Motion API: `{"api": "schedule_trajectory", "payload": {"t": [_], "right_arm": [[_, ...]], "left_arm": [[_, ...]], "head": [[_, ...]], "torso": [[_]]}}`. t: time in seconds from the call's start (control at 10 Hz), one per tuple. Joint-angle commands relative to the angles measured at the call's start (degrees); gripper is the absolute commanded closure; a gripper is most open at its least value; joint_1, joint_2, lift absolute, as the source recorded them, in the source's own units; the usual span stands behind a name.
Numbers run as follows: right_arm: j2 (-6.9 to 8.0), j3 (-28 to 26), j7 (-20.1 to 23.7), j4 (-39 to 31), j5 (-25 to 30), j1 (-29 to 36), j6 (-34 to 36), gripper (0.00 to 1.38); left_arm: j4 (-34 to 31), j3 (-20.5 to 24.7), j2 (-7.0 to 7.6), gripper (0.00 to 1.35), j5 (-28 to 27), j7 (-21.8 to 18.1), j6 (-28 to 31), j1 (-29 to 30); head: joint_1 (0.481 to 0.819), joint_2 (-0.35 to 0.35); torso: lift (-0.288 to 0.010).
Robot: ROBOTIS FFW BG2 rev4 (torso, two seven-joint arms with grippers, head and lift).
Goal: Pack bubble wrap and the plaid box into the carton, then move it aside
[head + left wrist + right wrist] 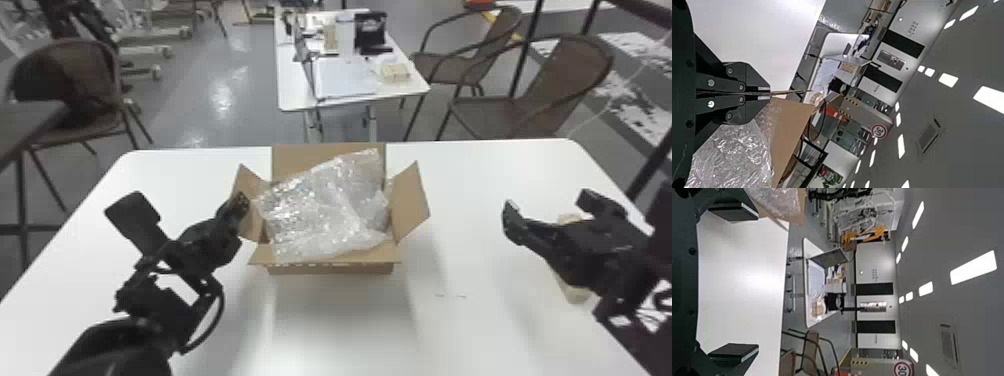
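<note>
The carton (pixel 330 268) stands open at the middle of the table, flaps spread. Crumpled bubble wrap (pixel 325 210) fills its opening and rises above the rim. At the carton's left flap is my left gripper (pixel 241 202); in the left wrist view the left gripper (pixel 770 93) is shut on that thin flap, with bubble wrap (pixel 734 156) beside it. My right gripper (pixel 547 206) is over the table's right side, and in the right wrist view the right gripper (pixel 754 282) is open with nothing between its fingers. A pale beige object (pixel 577 295) lies beneath it, mostly hidden; its pattern cannot be told.
The white table (pixel 480 175) extends on both sides of the carton and in front of it. Two tiny scraps (pixel 450 295) lie right of the carton's front. Beyond the far edge stand another table (pixel 295 95) and brown chairs (pixel 565 75).
</note>
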Motion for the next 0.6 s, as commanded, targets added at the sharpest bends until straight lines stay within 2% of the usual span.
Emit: {"api": "schedule_trajectory", "payload": {"t": [0.0, 0.2, 0.3, 0.5], "right_arm": [[0.23, -4.2, 0.0, -3.6, 2.7, 4.3, 2.7, 0.12], [0.23, -7.9, 0.0, -6.5, 5.8, 6.3, 7.5, 0.12], [0.23, -9.2, 0.0, -7.2, 8.3, 6.1, 9.7, 0.12], [0.23, -11.9, 0.0, -4.2, 10.1, 4.4, 10.9, 0.12]], "left_arm": [[-0.1, 0.1, 0.34, 1.21, 0.4, 0.0, -0.3, 0.5], [-0.1, 0.1, 0.86, 1.21, 1.2, 0.0, -0.5, 0.7], [-0.1, 0.1, 0.86, 1.21, 1.3, 0.0, -0.5, 0.7], [-0.1, 0.1, 0.86, 1.21, 1.6, 0.0, -0.5, 0.7]], "head": [[0.666, 0.05], [0.695, -0.014], [0.695, -0.029], [0.695, -0.085]], "torso": [[-0.166], [-0.166], [-0.166], [-0.166]]}}
